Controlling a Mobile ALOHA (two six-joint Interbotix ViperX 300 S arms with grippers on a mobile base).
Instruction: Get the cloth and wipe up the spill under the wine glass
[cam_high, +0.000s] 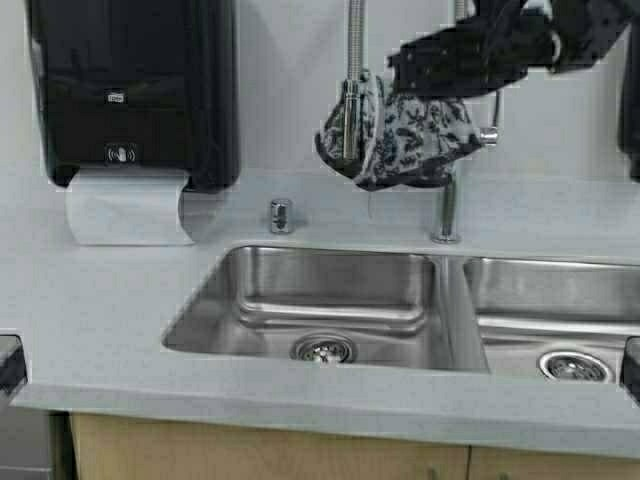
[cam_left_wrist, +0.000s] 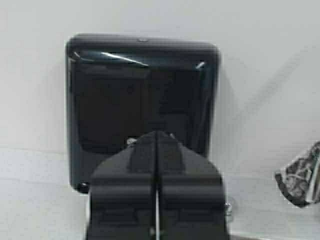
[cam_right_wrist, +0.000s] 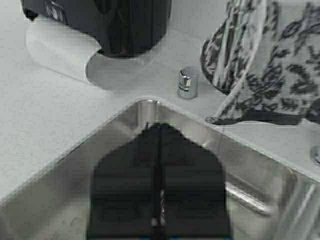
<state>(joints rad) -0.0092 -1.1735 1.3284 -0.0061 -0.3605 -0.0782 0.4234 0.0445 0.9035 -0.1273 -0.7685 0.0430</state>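
Note:
The floral black-and-grey cloth (cam_high: 410, 140) hangs bunched over the faucet (cam_high: 352, 60) behind the sink. It also shows at the edge of the left wrist view (cam_left_wrist: 302, 180) and in the right wrist view (cam_right_wrist: 265, 65). The wine glass and the spill are out of view. My left gripper (cam_left_wrist: 156, 134) is shut and empty, facing the black dispenser on the wall. My right gripper (cam_right_wrist: 159, 126) is slightly open and empty, over the left sink basin, short of the cloth. In the high view my right gripper shows above the cloth, and dark bits of the arms show at the left edge (cam_high: 8, 362) and the right edge (cam_high: 632, 368).
A black paper towel dispenser (cam_high: 135, 90) hangs on the wall with white paper towel (cam_high: 125, 205) hanging out of it. A steel double sink (cam_high: 200, 300) is set in the grey counter. A small chrome knob (cam_high: 281, 215) stands behind it. In the high view my right gripper shows above the cloth.

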